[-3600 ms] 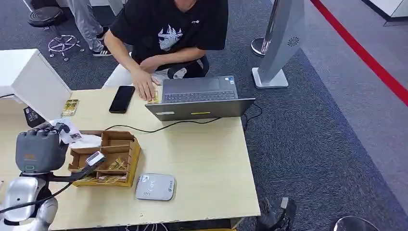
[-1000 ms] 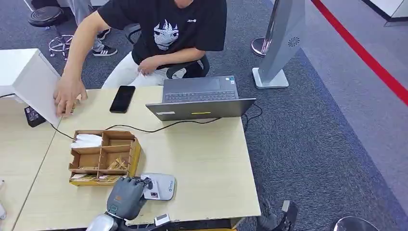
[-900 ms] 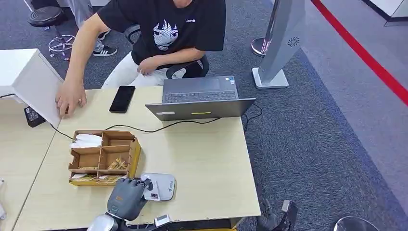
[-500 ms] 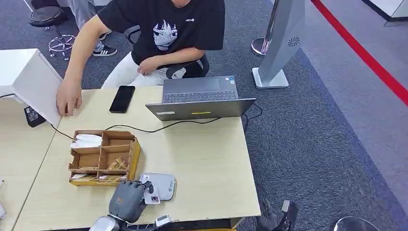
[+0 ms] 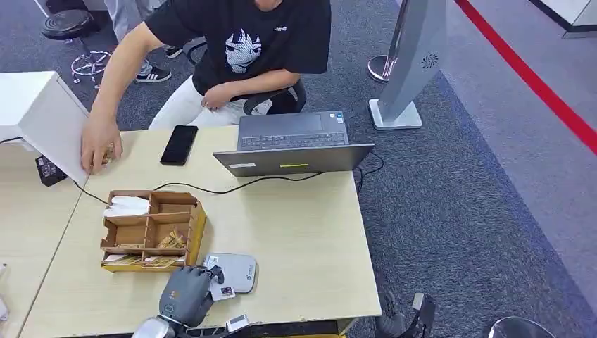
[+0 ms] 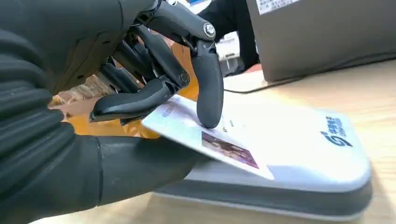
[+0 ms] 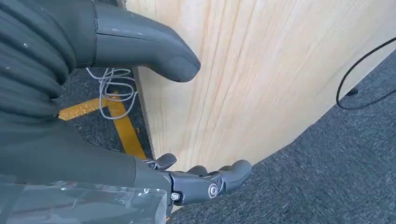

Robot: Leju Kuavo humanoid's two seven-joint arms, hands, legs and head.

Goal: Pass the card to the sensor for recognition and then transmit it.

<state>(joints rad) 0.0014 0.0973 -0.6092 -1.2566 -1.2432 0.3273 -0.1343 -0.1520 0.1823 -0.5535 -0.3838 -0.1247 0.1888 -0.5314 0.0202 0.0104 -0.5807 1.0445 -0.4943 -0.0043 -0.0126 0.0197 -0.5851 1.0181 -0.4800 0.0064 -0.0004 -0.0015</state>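
My left hand [image 5: 184, 294] hovers at the table's near edge and pinches a white card [image 5: 224, 289] with a small photo on it. In the left wrist view the card [image 6: 210, 140] lies flat between the thumb and the dark fingers [image 6: 208, 88], just above the near end of the grey-white sensor pad [image 6: 308, 154]. That sensor [image 5: 236, 271] sits on the table beside the cardboard tray. My right hand [image 7: 140, 46] hangs beside the table's wooden side, thumb and fingers apart, holding nothing.
A cardboard tray [image 5: 151, 229] with compartments of cards stands just beyond my left hand. Farther back are a laptop [image 5: 292, 148], a black phone [image 5: 178, 144] and a cable. A seated person reaches a hand [image 5: 98, 144] to the white box [image 5: 42, 120] at far left.
My left hand has come from the table's far left to the sensor with the card, then slid slightly toward the near edge. The person's hand moved from the laptop to the white box.
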